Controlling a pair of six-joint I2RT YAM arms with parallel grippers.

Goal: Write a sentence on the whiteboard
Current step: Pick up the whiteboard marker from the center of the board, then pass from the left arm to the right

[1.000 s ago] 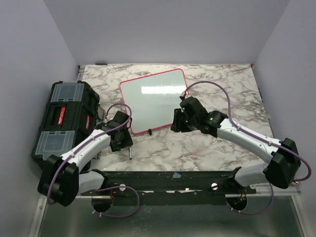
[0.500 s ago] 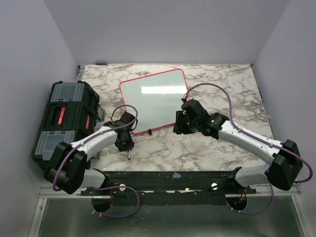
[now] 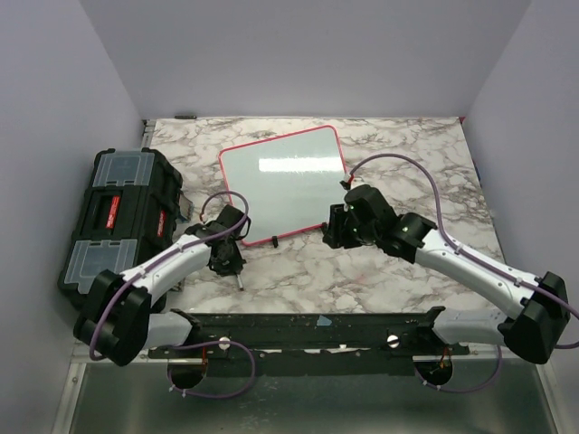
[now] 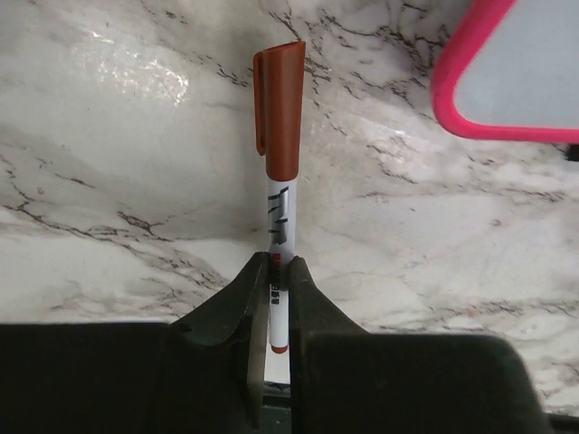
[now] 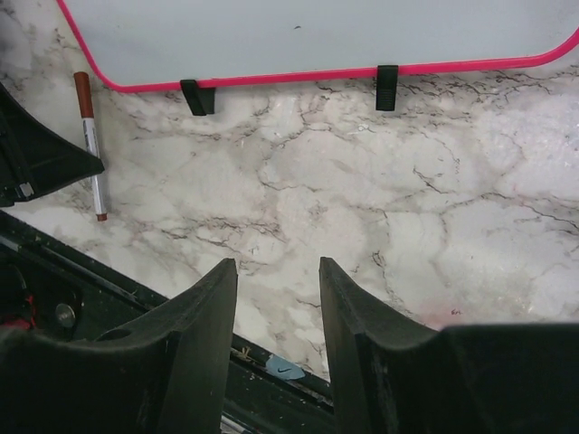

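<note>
Farthest to the left of the left gripper [image 4: 274, 271], beyond its arm, a black toolbox [image 3: 118, 217] with 2 clear-lidded compartments sits at the edge of the marble table [image 3: 407, 154].

The left gripper is down at the tabletop with its 2 fingers [image 4: 226, 307] pressed together on a marker [image 4: 279, 181]. They pinch the white barrel around its middle. The marker runs straight out ahead of the fingertips, its red-brown cap at the far end, and the cap is on. From the left wrist view I cannot tell whether the marker is lying on the marble or is raised a little off it.

The whiteboard [image 3: 282, 185] lies flat on the table ahead of this gripper and off to its right. 1 rounded pink corner shows at the upper right of the left wrist view, apart from the marker's cap. The board's surface is glossy and shows no writing in the overhead view.

To the right, the right gripper [image 5: 276, 280] hovers over bare marble just short of the board's near edge. Its 2 fingers [image 5: 199, 325] are spread with nothing between them. That edge runs across just ahead of the fingertips, carrying 2 small black clips [image 5: 197, 97]. The marker and the tip of the left gripper lie to the left of this gripper. A small blue scrap [image 5: 283, 368] lies below its fingers on the dark rail at the table's near edge.
</note>
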